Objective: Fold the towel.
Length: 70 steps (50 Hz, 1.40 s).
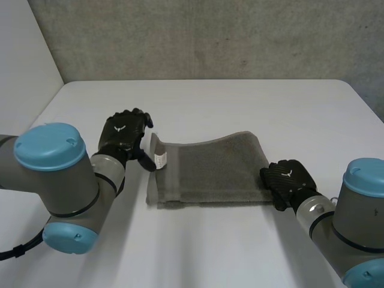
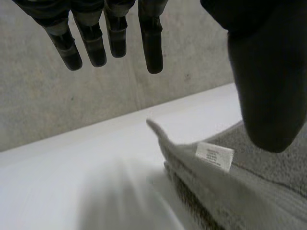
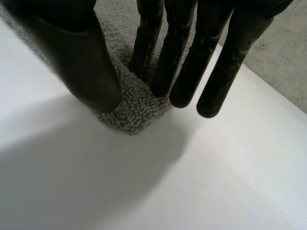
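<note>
A grey towel (image 1: 216, 168) lies folded in the middle of the white table (image 1: 240, 102), with a white label (image 1: 160, 160) at its left edge. My left hand (image 1: 123, 135) hovers open just left of that edge. Its fingers (image 2: 148, 43) are straight and spread, its thumb (image 2: 268, 72) hangs over the towel (image 2: 249, 191) near the label (image 2: 214, 156), and it holds nothing. My right hand (image 1: 288, 180) is at the towel's near right corner. That corner (image 3: 139, 105) is pinched between its thumb (image 3: 81, 52) and its straight fingers (image 3: 187, 62).
A grey wall runs behind the table's far edge. Bare tabletop lies in front of the towel and on both sides of it. Both arms come in from the near corners.
</note>
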Available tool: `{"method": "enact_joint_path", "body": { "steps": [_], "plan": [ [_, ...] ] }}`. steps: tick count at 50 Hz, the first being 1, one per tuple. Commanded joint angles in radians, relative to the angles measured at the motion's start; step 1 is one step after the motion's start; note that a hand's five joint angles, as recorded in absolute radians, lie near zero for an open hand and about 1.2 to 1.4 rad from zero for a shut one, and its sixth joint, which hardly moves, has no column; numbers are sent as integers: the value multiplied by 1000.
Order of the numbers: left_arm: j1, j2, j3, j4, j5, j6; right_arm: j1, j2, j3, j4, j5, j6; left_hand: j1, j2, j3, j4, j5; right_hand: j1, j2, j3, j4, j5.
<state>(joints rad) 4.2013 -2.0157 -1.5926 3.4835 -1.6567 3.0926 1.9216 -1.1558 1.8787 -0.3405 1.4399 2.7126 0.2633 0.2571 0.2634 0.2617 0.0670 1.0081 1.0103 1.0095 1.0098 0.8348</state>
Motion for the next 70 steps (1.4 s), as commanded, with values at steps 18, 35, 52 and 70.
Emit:
{"method": "enact_joint_path", "body": {
  "steps": [18,35,52,70],
  "plan": [
    [17,51,-23,0,0,-9,-128,-60,72,43,-16,-49,-59,-52,-59,-57,-37,388,386,387,386,387],
    [74,87,13,3,52,-17,8,-180,-125,241,-55,-125,-64,-58,-65,-63,-43,388,386,387,386,387],
    [65,98,0,3,55,-77,519,51,-276,236,-19,-73,-70,-64,-70,-69,-49,-177,-180,-179,-179,-179],
    [-47,92,-18,-1,57,-78,285,-142,-214,232,88,-1,-70,-64,-70,-69,-49,-834,-836,-835,-835,-835]
  ]
}}
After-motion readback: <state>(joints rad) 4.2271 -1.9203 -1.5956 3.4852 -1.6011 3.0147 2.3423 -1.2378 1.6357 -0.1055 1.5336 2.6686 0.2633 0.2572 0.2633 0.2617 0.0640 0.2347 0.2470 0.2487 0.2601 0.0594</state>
